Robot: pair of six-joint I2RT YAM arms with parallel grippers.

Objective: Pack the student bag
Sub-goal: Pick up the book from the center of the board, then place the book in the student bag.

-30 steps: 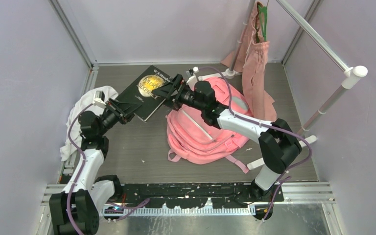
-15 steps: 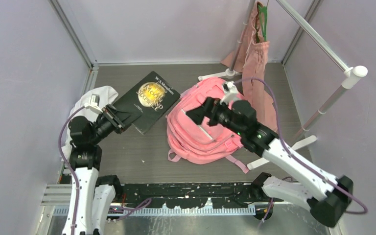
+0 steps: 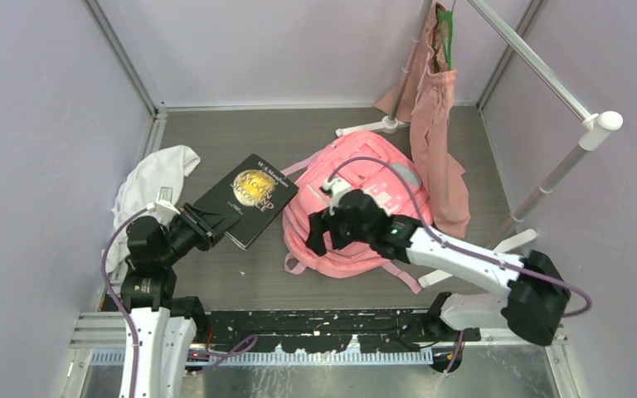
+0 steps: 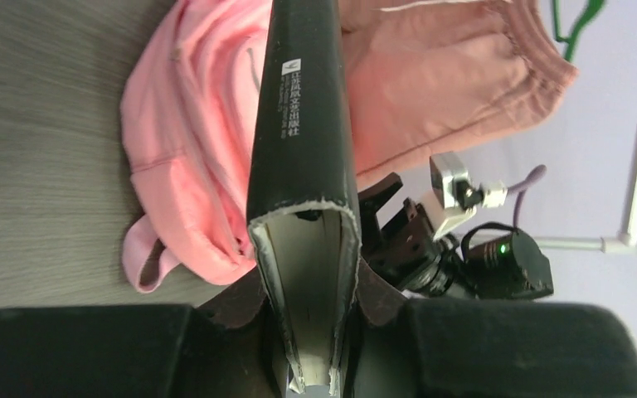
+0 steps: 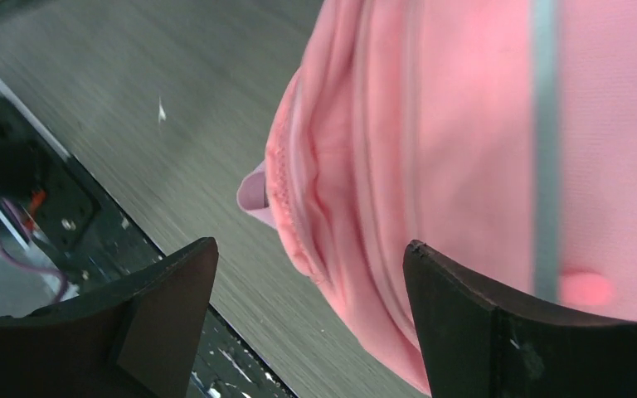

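The student bag point(image 3: 357, 259) is a large pink backpack lying flat mid-table. It also shows in the left wrist view point(image 4: 191, 124) and the right wrist view point(image 5: 464, 124). My left gripper point(image 3: 199, 225) is shut on the near corner of a black hardback book point(image 3: 249, 195) with a gold circle on its cover. The book juts out toward the bag's left side. In the left wrist view my left gripper point(image 4: 311, 311) clamps the book point(image 4: 299, 124) spine-up. My right gripper point(image 3: 313, 236) is open and empty over the bag's near-left edge, as the right wrist view point(image 5: 308, 249) also shows.
A white cloth point(image 3: 153, 178) lies by the left wall. A dusty-pink pair of trousers hangs on a green hanger from a white rack point(image 3: 539, 66) at the back right. The rack's feet point(image 3: 365, 128) rest on the table. Enclosure walls stand on three sides.
My right gripper left the book's far end, swung over the bag and came down at its near-left edge. My left gripper drew the book nearer.
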